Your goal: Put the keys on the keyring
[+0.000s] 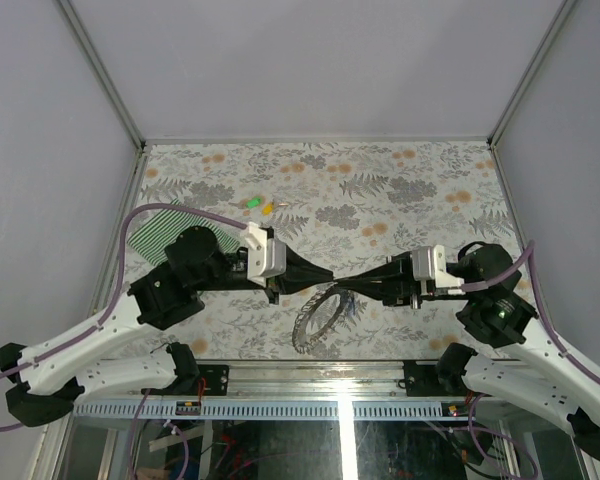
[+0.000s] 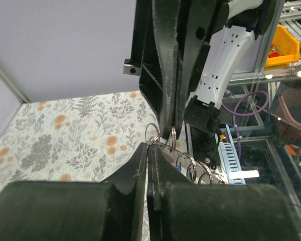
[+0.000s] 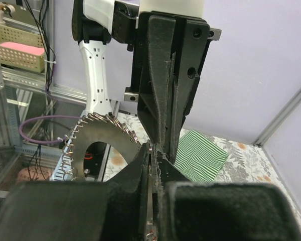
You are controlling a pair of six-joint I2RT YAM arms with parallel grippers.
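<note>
Meeting tip to tip above the near middle of the floral-patterned table (image 1: 410, 195), the left gripper (image 1: 330, 276) and the right gripper (image 1: 363, 284) both pinch the keyring (image 1: 318, 318). It hangs beneath them as a round grey coil, lifted off the surface and tilted on edge. The jaws of each gripper are fully closed, with no gap showing between the black fingers. The two pairs of fingertips come together at one spot on the coil's upper rim.

From the left wrist camera, small wire loops of the keyring (image 2: 190, 168) fan out just right of where the tips meet. From the right wrist camera, the keyring (image 3: 98, 145) stands upright to the left of the fingers, with tiny loops bristling along its edge.

A blue key hangs at the keyring; the other keys stay well apart from it, lying loose on the far left part of the table. A green key (image 1: 253, 203) and a yellow key (image 1: 268, 209) rest just beside each other; any others are too small to tell. A green-and-white striped cloth (image 1: 160, 232) lies at the left edge, partly under the left arm.
</note>
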